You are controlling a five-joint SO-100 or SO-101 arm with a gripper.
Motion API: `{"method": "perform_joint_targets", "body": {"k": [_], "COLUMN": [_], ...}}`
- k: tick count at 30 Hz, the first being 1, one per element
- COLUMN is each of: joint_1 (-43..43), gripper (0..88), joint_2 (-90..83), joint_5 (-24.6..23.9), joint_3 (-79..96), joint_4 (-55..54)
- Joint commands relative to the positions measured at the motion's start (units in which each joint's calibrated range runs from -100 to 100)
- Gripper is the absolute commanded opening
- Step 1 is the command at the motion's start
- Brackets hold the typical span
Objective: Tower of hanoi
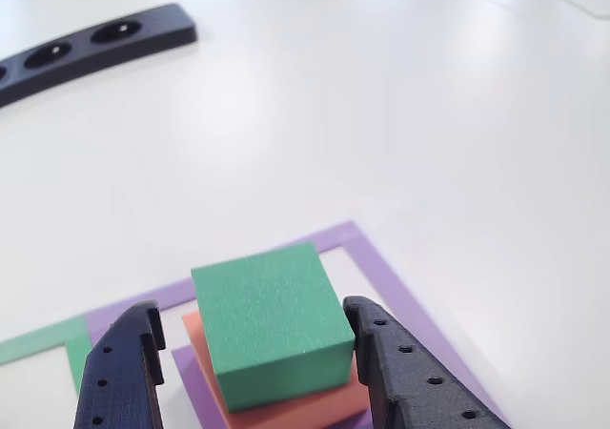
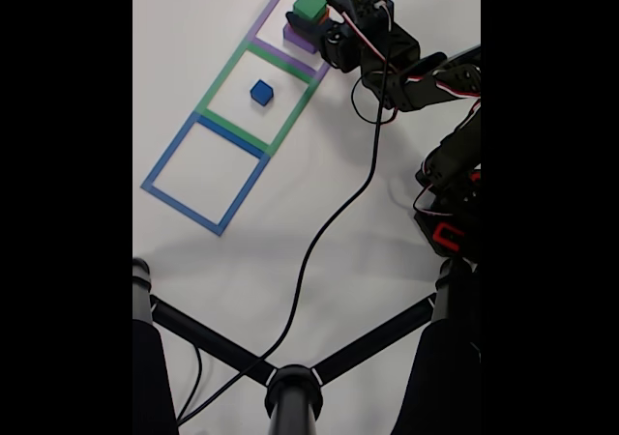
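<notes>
The hand (image 1: 257, 353) is spread, its 2 dark fingers (image 1: 122, 372) standing one on each side of the green block (image 1: 272, 319) in the other view; a clear gap shows on the left side, while the right finger lies close to the block's edge, and whether it touches cannot be told. So the block is bracketed but not pinched.

The green block sits on top of the salmon-orange block (image 1: 286, 408), which rests on the purple block (image 1: 195, 381), all inside the purple tape outline (image 1: 381, 267). In the fixed view this stack (image 2: 308, 14) sits in the top square of 3 tape squares in a row, with the arm reaching to it from the right. The blue cube (image 2: 261, 92) lies alone in the middle, green-outlined square (image 2: 224, 75). The blue-outlined square (image 2: 174, 155) beyond it holds no block.

By that layout, only 1 block has left the stack, so the puzzle looks barely begun. The green block seems the next to go, likely to the blue-outlined square. A black bar (image 1: 91, 43) with round holes lies far off on the counter (image 1: 429, 114).
</notes>
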Motion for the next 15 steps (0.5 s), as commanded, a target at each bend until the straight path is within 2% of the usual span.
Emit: {"method": "perform_joint_targets", "body": {"k": [1, 15], "joint_1": [1.2, 0.8], "gripper": [18.6, 10.3], "joint_2": [-0.2, -0.1], "joint_5": [0.6, 0.6], "joint_3": [1.1, 0.8], "joint_4": [-1.9, -2.7]}}
